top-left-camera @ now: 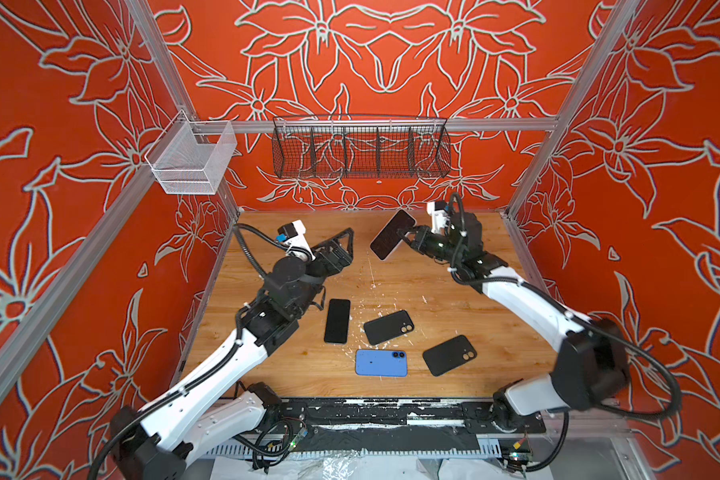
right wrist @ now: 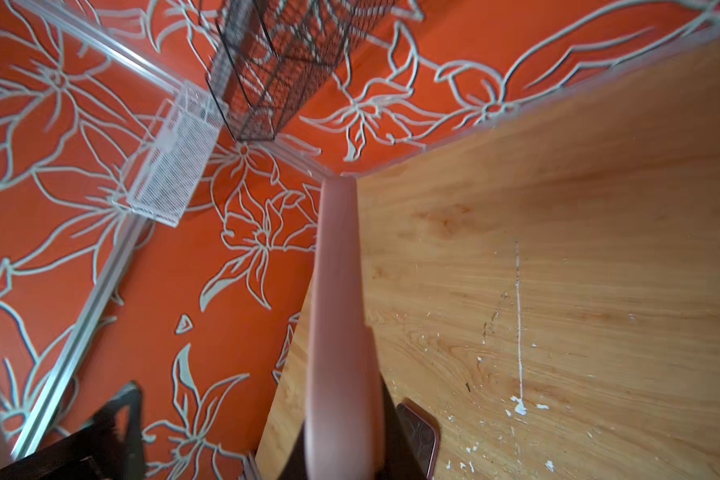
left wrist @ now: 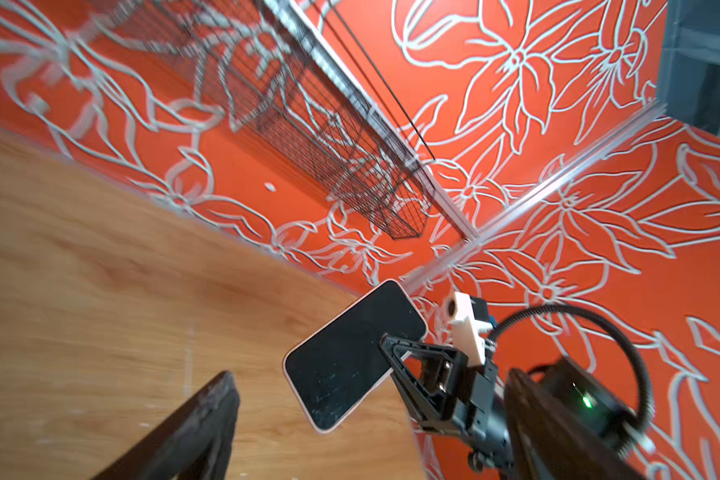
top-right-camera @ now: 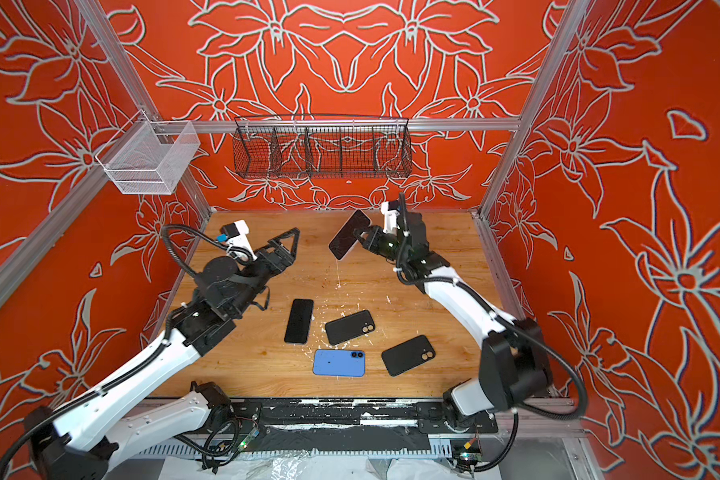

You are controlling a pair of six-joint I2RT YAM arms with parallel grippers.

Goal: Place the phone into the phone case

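- Blue phone (top-left-camera: 381, 363) lies flat at near edge of desk (top-left-camera: 433, 291), black case (top-left-camera: 388, 327) just beyond it.
- Right tool (top-left-camera: 406, 237) clamped on pink-edged phone (top-left-camera: 391, 235), held tilted above the far middle of desk.
- Left tool (top-left-camera: 347, 248) spread wide, empty, apart from that phone on its left.

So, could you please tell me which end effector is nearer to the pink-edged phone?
Right. The right end effector is shut on the pink-edged phone; the left end effector stands open, apart from it, to its left in both top views.
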